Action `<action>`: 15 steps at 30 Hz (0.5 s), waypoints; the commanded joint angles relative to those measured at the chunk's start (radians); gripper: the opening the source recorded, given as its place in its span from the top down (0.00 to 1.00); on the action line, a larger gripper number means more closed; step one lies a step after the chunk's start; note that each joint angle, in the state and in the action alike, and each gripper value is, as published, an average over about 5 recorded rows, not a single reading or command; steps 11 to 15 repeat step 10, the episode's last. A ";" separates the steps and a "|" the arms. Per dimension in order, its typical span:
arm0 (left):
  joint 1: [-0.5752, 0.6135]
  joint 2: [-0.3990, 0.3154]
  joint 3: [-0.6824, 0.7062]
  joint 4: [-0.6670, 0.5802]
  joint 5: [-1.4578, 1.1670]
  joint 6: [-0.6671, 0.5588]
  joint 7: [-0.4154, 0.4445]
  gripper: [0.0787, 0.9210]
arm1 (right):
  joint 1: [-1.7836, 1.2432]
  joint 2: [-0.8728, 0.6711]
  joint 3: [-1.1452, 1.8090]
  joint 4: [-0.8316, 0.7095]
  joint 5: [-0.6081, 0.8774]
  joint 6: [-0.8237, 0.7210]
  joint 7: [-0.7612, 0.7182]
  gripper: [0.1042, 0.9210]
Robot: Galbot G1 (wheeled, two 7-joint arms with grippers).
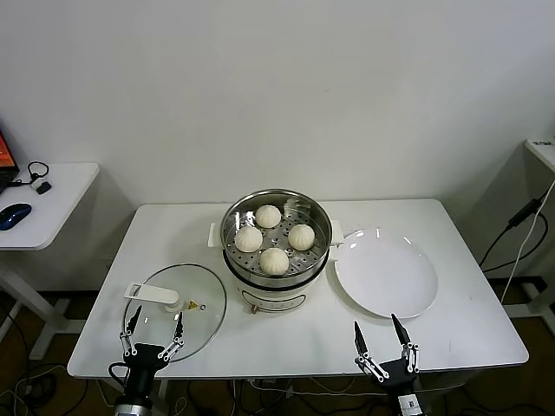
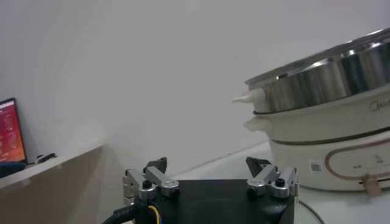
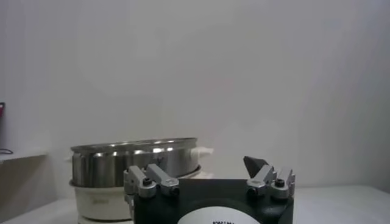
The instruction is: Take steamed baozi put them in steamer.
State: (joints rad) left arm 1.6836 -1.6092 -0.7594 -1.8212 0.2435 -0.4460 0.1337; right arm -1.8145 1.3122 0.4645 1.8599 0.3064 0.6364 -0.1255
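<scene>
Right tool (image 1: 382,335): fingers spread wide, holding nothing, poised at the near edge of the worktop (image 1: 173,225), in front of the plate.
Left tool (image 1: 154,328): fingers likewise wide apart and empty, at the near edge, over the near rim of the glass lid.
Steamer (image 1: 276,274): round steel pot on a cream base, white side handles, at the middle of the worktop; perforated tray inside.
Steamed baozi (image 1: 274,260): four pleated cream buns, all resting on the tray inside the steamer, set in a diamond and apart from one another.
Plate (image 1: 386,275): flat, white, bare; just beside the steamer on the robot's right.
Glass lid (image 1: 186,314): lying flat on the robot's left of the steamer, white handle on top, a small yellow triangular warning mark near it.
Writing: grey lettering on the steamer's base (image 2: 379,105) in the left wrist view, possibly a brand name, too faint to read; a small square label lower down, also illegible.
</scene>
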 commanded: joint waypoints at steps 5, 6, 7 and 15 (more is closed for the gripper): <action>-0.001 -0.049 0.001 -0.002 0.000 0.001 0.000 0.12 | -0.049 0.040 -0.009 -0.019 -0.023 0.048 -0.001 0.12; -0.001 -0.049 0.001 -0.003 -0.001 0.001 0.000 0.12 | -0.049 0.040 -0.011 -0.018 -0.023 0.048 0.000 0.12; -0.001 -0.049 0.001 -0.003 -0.001 0.001 0.000 0.12 | -0.048 0.039 -0.012 -0.018 -0.023 0.048 0.000 0.12; -0.001 -0.049 0.001 -0.004 -0.003 0.001 0.000 0.12 | -0.049 0.039 -0.015 -0.017 -0.024 0.048 0.002 0.12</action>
